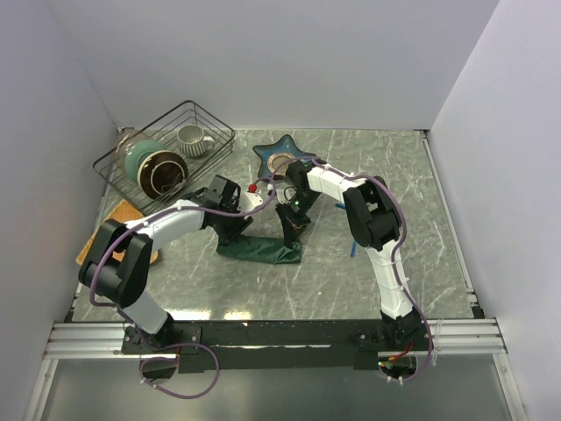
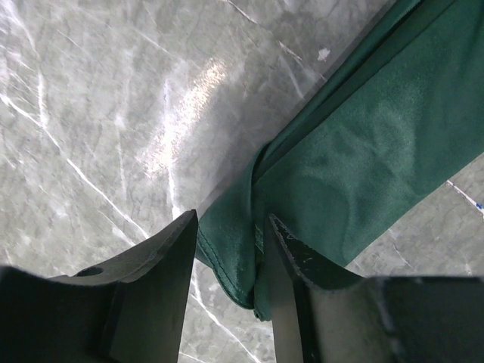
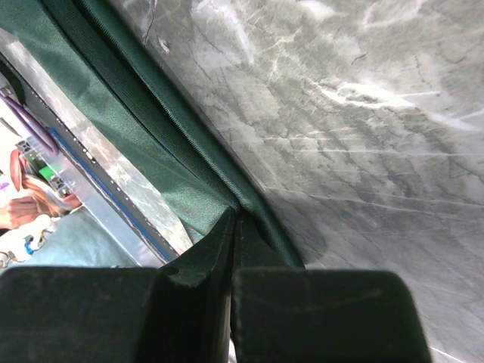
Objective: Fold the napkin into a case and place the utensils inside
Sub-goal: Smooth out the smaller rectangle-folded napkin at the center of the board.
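The dark green napkin [image 1: 259, 249] lies bunched in a narrow, layered strip on the marble table, between my two grippers. My left gripper [image 2: 231, 219] stands open over the strip's left end, and a hemmed corner of the cloth [image 2: 227, 257] lies between its fingers. My right gripper [image 3: 234, 215] is shut on the napkin's folded edge [image 3: 151, 128] at the strip's right end. In the top view the left gripper [image 1: 230, 224] and right gripper [image 1: 294, 224] face each other across the cloth. A thin blue utensil [image 1: 351, 250] peeks out beside the right arm. The pink one is not clearly visible.
A star-shaped blue dish [image 1: 282, 156] sits just behind the grippers. A wire basket [image 1: 166, 156] with bowls and a mug stands at the back left. An orange-tan mat [image 1: 112, 224] lies under the left arm. White walls close in the table on three sides.
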You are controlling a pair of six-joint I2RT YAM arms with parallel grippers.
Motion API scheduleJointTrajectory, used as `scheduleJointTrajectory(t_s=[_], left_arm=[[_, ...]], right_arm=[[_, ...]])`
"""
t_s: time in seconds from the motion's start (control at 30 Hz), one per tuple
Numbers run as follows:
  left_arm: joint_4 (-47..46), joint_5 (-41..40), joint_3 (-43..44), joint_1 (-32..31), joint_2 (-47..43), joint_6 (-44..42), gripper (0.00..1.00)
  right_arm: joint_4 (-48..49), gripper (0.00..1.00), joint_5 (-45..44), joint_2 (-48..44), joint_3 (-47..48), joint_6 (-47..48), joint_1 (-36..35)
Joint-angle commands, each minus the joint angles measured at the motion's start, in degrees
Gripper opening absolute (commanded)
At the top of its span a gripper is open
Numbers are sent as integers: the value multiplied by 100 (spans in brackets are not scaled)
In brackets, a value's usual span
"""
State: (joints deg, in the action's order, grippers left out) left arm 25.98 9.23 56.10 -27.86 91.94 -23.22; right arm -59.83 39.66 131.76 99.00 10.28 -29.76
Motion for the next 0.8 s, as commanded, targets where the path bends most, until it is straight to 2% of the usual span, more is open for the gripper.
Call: scheduleJointTrajectory(t_s=[0.0, 0.1, 0.27, 0.37, 0.5, 0.77], left_arm=[[-84, 193, 244, -18, 8, -77, 47], [-67, 184, 270, -18, 52, -77, 45], [-31, -27, 183, -27, 166, -182, 28], [-84, -194, 112, -27, 219, -244, 24], [-233, -203, 51, -44, 79, -288, 12], [-269, -124, 130, -378, -45, -165, 12]], right_arm=[[350, 0, -661, 104, -39, 167, -127], [350, 0, -653, 121, -48, 167, -127], [358, 0, -635, 121, -39, 158, -136], [341, 0, -644, 139, -21, 176, -127], [341, 0, -591, 130, -4, 158, -135], [288, 0, -591, 130, 84, 167, -171]])
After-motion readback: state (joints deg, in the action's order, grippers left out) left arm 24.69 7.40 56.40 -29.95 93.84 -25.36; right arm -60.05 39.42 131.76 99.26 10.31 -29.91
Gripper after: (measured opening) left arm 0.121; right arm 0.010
